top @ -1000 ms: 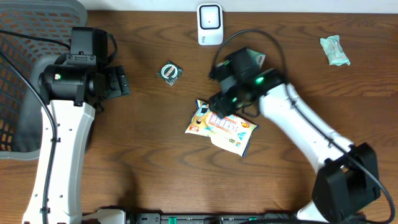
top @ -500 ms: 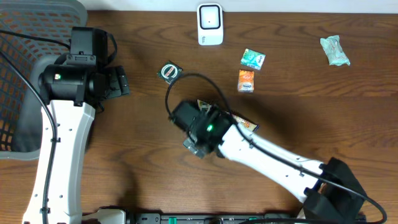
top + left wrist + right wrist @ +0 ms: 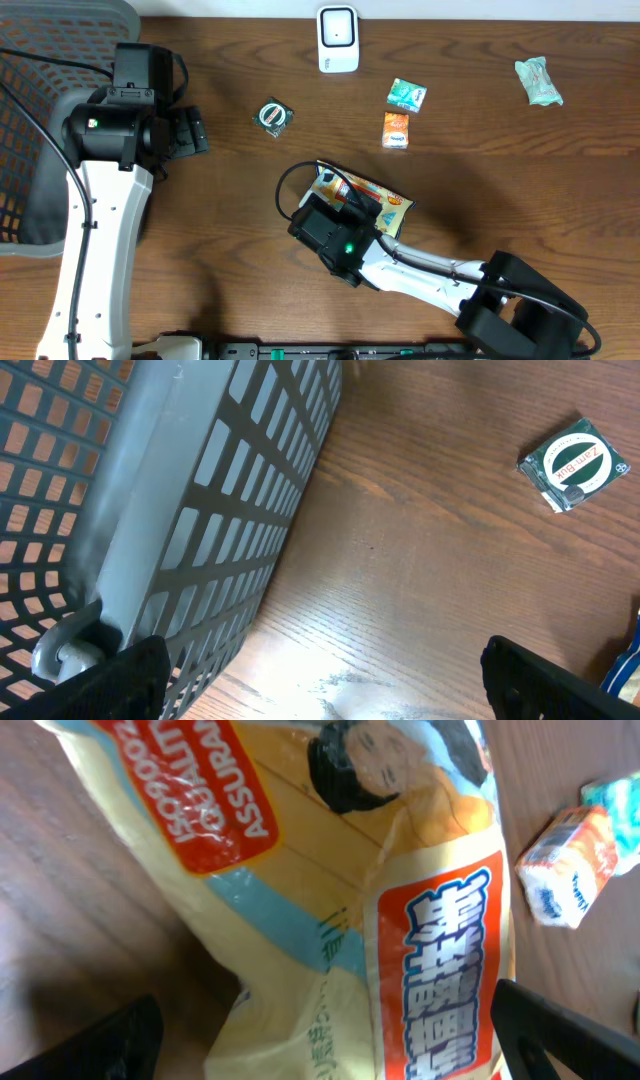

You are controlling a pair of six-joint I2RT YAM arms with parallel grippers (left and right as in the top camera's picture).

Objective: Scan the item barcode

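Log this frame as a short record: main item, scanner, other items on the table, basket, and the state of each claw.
main item: yellow snack bag lying on the table, its lower left part hidden under the right arm
scanner: white barcode scanner at the far edge
other items: square green packet, green sachet, orange sachet, pale green wrapper
basket: grey mesh basket at the left edge
left claw: open, empty, near the basket
right claw: open, over the snack bag, not gripping it
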